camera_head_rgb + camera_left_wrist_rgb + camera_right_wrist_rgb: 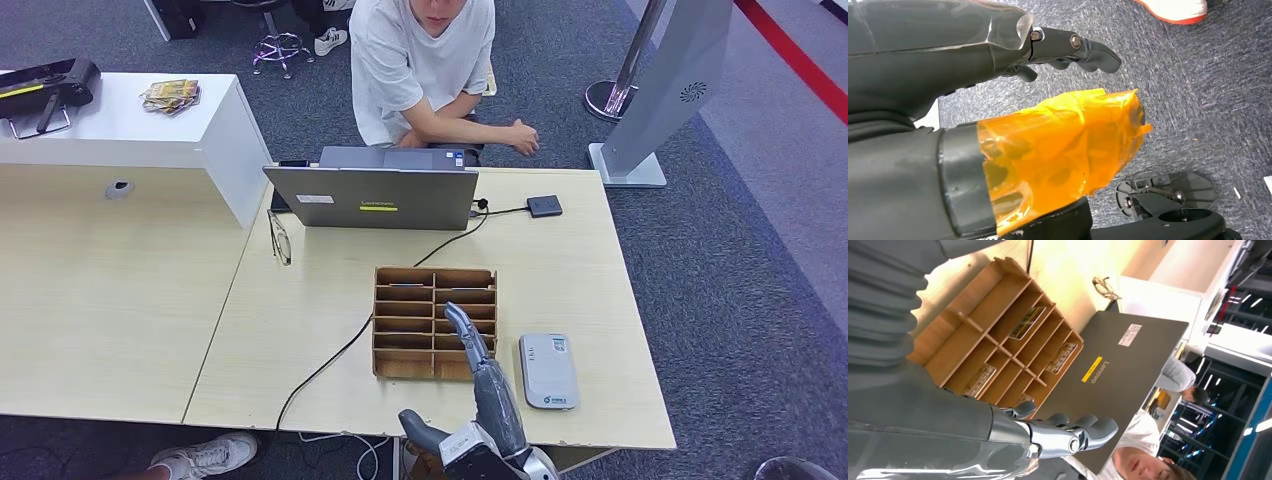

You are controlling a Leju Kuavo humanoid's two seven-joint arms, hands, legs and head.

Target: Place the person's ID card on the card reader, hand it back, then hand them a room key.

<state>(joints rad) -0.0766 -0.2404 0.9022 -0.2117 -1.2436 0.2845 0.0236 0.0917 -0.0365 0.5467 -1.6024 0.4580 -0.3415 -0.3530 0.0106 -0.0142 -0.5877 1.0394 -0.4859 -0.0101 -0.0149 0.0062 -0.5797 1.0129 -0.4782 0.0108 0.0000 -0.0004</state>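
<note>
One white slim card reader (pixel 548 371) flat on desk; right robot hand (pixel 487 392) empty, fingers extended.

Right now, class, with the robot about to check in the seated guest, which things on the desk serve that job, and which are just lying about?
For the job:
white flat card reader
wooden slotted key-card rack
right hand, raised, holding nothing
seated person in a white T-shirt

Lying about:
grey laptop
wire-framed spectacles
small black box on a cable
</note>
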